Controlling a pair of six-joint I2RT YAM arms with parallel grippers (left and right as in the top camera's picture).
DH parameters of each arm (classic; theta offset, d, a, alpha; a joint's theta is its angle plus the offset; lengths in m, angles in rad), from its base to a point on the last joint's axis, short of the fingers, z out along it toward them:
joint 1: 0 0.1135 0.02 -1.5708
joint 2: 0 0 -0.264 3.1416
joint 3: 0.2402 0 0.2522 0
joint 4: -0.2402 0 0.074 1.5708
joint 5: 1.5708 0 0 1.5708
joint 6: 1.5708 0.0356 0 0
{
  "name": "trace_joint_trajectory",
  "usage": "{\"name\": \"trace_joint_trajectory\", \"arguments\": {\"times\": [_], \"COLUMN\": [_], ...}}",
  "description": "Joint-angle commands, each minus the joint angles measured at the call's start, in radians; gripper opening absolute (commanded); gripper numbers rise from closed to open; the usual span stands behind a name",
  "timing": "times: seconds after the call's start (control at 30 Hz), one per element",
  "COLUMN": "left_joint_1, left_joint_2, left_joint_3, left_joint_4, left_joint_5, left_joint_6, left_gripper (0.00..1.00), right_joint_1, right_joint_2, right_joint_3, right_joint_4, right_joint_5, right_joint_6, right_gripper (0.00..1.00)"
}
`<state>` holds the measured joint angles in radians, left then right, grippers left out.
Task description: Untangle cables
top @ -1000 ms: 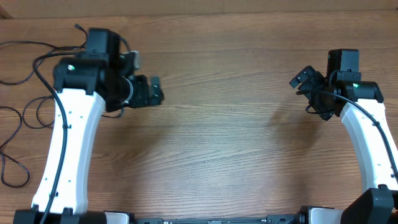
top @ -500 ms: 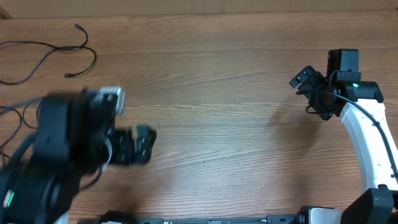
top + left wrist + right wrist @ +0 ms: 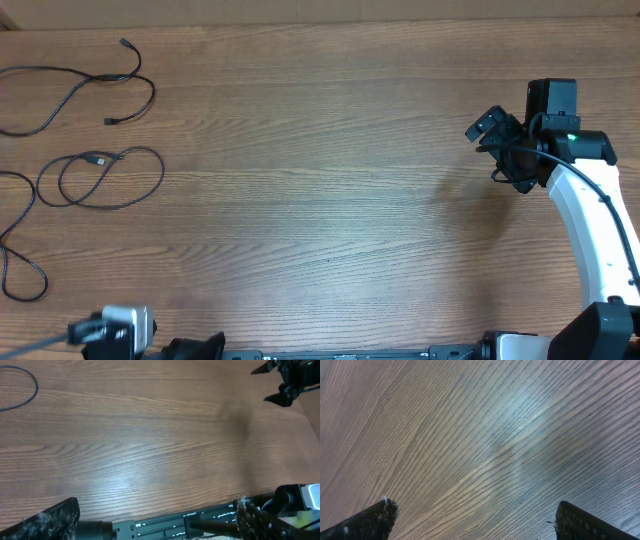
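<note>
Two thin black cables lie at the table's left. The upper cable curves from the left edge to a small plug. The lower cable forms a double loop and trails down the left edge; they lie apart. A bit of cable shows in the left wrist view. My left gripper is open and empty over the table's front edge, far from the cables. My right gripper is open and empty at the far right, over bare wood.
The wooden table fills the view. A black rail runs along its front edge under my left gripper. My left wrist camera pokes in at the bottom left of the overhead view. My right gripper shows in the left wrist view.
My left arm has pulled back from over the cables to the front edge, nearly out of the overhead view, uncovering both cables. The right arm has not moved.
</note>
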<state>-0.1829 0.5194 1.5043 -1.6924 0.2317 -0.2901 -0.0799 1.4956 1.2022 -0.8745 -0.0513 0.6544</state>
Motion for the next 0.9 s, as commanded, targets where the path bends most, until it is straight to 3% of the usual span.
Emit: {"name": "trace_joint_trajectory", "arguments": {"times": [0.0, 0.5, 0.63, 0.7, 0.87], "left_joint_1": [0.0, 0.0, 0.006, 0.014, 0.053], "left_joint_2": [-0.041, -0.05, -0.05, -0.053, -0.114], "left_joint_3": [-0.014, -0.018, -0.12, -0.187, -0.404], "left_joint_4": [0.003, 0.003, 0.009, 0.039, 0.299], "left_joint_5": [-0.005, -0.003, -0.004, -0.003, -0.003], "left_joint_6": [-0.031, -0.032, -0.01, 0.017, 0.043], "left_gripper": [1.0, 1.0, 0.99, 0.99, 0.99], "right_joint_1": [-0.006, -0.006, -0.006, -0.006, -0.006], "right_joint_2": [-0.014, -0.014, -0.014, -0.014, -0.014], "right_joint_3": [0.002, 0.002, 0.002, 0.002, 0.002], "right_joint_4": [0.005, 0.005, 0.005, 0.005, 0.005], "right_joint_5": [0.009, 0.009, 0.008, 0.008, 0.008], "right_joint_6": [-0.002, -0.002, -0.002, -0.002, -0.002], "right_gripper": [1.0, 1.0, 1.0, 1.0, 1.0]}}
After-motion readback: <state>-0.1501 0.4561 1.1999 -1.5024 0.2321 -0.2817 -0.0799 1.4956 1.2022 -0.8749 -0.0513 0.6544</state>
